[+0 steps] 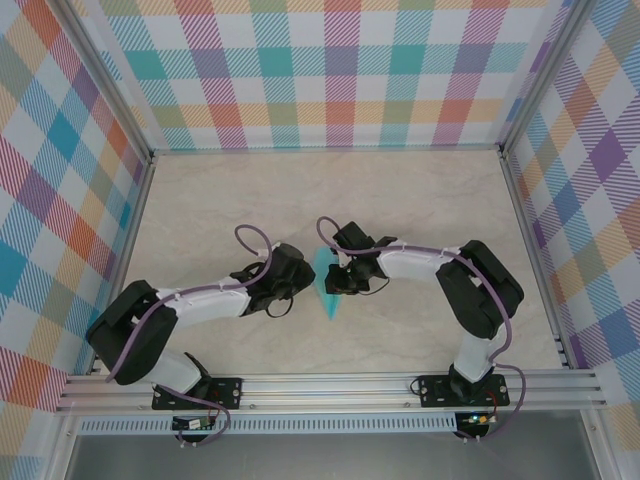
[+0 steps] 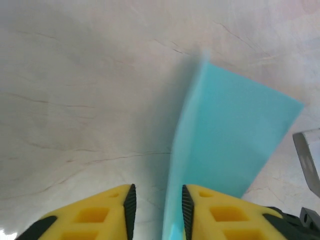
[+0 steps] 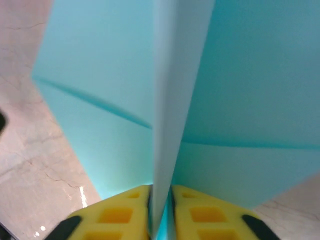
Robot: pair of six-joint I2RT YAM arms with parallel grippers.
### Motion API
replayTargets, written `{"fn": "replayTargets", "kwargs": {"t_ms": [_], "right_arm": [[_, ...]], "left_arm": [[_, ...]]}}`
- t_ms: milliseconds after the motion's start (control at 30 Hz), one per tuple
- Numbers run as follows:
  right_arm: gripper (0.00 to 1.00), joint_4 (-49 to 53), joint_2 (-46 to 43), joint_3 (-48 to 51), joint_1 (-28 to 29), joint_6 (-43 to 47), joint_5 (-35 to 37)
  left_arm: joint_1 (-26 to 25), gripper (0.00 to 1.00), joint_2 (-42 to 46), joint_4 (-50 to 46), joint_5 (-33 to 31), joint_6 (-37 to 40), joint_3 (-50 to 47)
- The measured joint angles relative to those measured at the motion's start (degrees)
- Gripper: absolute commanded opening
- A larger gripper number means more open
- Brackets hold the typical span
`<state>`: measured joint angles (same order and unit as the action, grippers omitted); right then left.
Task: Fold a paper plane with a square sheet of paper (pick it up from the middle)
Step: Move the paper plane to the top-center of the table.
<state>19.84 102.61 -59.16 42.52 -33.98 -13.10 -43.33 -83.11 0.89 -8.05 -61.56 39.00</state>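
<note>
Turquoise paper plane [image 3: 100, 100] between closing fingers of right gripper [image 3: 161, 194]; left gripper [image 2: 158, 200] parted.

Counter [image 1: 200, 200]: beige, marble-look, thin dark veins; small glare spot seen from rt wrist cam. Walls [image 1: 330, 70]: back + both sides, pastel plaid print, upright. Metal posts [image 1: 105, 85] at both back corners. Silver rails [image 1: 330, 385] run along near edge of counter. Grey strip [image 1: 400, 450] lies beyond rails.
</note>
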Motion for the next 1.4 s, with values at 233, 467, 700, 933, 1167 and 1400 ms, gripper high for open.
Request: {"fn": "replayTargets", "kwargs": {"t_ms": [233,467,700,933,1167,1400], "right_arm": [[0.10,6.71,-0.04,-4.11,0.04,0.35,6.71],[0.12,12.66,-0.42,-6.84,0.04,0.55,12.72],[0.19,14.27,2.49,-8.57,0.04,0.52,14.08],[0.12,14.97,4.94,-9.44,0.04,0.37,14.82],[0.08,17.16,5.79,-13.09,0.02,0.57,16.79],[0.09,17.90,13.84,-29.88,-1.22,4.63,16.83]], "left_arm": [[0.26,0.64,4.42,-18.32,-8.98,0.94,6.91],[0.68,0.92,6.56,-26.93,-14.34,0.94,7.76],[0.79,1.00,6.58,-31.52,-16.79,0.94,7.78],[0.90,1.00,6.58,-34.05,-17.81,0.94,7.78],[1.57,1.00,6.58,-36.02,-18.21,1.09,8.87],[3.32,1.00,6.88,-38.82,-18.21,1.16,9.18]]}}
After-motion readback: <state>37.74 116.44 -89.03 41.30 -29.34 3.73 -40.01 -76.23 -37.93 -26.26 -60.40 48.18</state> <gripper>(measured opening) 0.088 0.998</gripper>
